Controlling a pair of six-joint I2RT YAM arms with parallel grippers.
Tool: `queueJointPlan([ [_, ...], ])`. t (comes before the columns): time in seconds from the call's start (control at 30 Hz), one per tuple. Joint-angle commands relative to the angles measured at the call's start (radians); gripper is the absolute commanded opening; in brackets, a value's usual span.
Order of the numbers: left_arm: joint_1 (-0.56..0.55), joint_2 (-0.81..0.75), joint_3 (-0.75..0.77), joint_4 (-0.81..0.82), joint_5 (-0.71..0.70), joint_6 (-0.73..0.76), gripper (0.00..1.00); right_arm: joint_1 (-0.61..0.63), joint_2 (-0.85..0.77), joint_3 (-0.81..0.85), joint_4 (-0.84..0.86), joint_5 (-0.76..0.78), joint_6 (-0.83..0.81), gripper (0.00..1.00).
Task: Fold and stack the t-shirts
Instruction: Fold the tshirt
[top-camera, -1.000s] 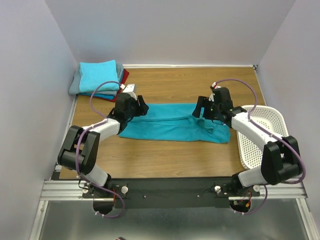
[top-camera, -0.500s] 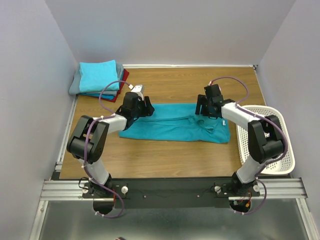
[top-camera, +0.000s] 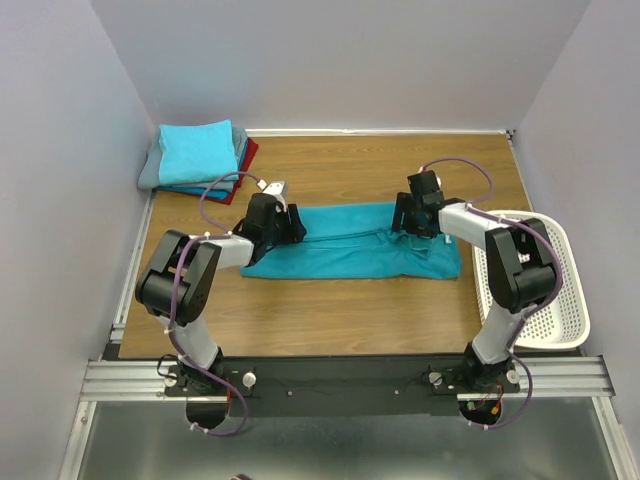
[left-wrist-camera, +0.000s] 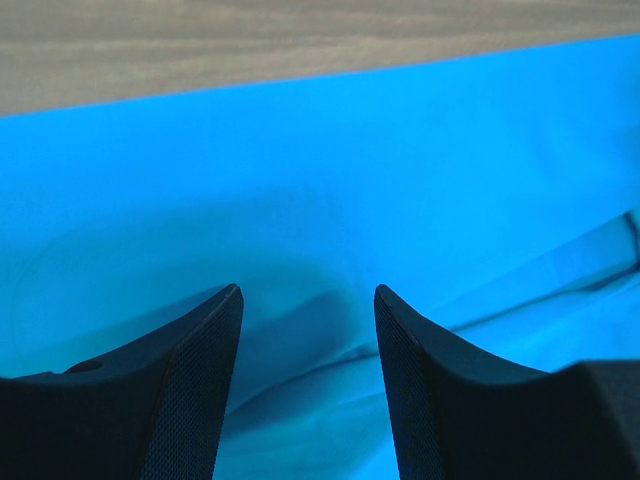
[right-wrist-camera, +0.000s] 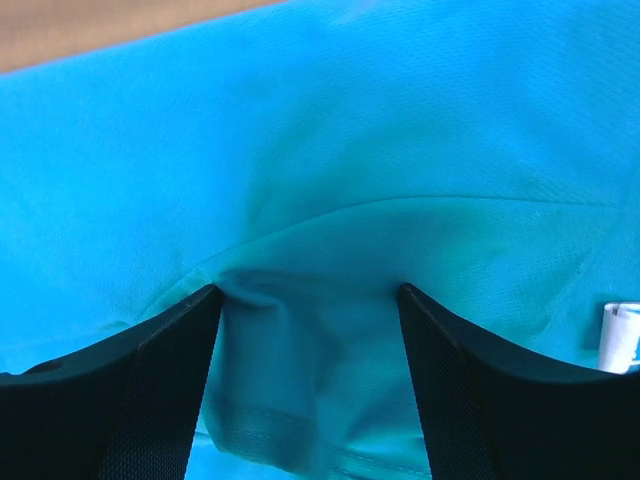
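The teal shirt (top-camera: 350, 256) lies on the desk (top-camera: 330, 315), folded into a long band running left to right. The left end effector (top-camera: 292, 224) is over the shirt, well in from its left end. It is released, with its fingers (left-wrist-camera: 190, 390) apart and cloth showing between them. The right end effector (top-camera: 410, 226) is over the shirt, well in from its right end, also released. A puckered fold of cloth bulges between its fingers (right-wrist-camera: 465, 390). A stack (top-camera: 197, 158) of folded shirts lies well beyond the teal shirt's left end. A basket (top-camera: 565, 310) stands just right of the shirt.
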Motion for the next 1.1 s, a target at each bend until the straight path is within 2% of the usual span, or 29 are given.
queueJointPlan([
  [0.0,-0.017,-0.049,-0.045,-0.010,-0.022,-0.003,0.63,-0.036,0.108,0.028,-0.015,-0.058,-0.005,0.79],
  [0.33,-0.073,-0.175,-0.209,0.018,-0.059,-0.090,0.63,-0.063,0.302,0.279,-0.035,-0.127,-0.074,0.80],
  [0.67,-0.199,-0.423,-0.398,0.081,-0.085,-0.275,0.63,-0.061,0.438,0.514,-0.101,-0.191,-0.157,0.84],
  [0.87,-0.227,-0.601,-0.449,0.046,-0.104,-0.291,0.63,-0.063,0.401,0.599,-0.130,-0.203,-0.212,0.88],
  [1.07,-0.227,-0.621,-0.394,-0.065,-0.130,-0.207,0.63,-0.060,0.222,0.570,-0.144,-0.211,-0.209,0.89],
])
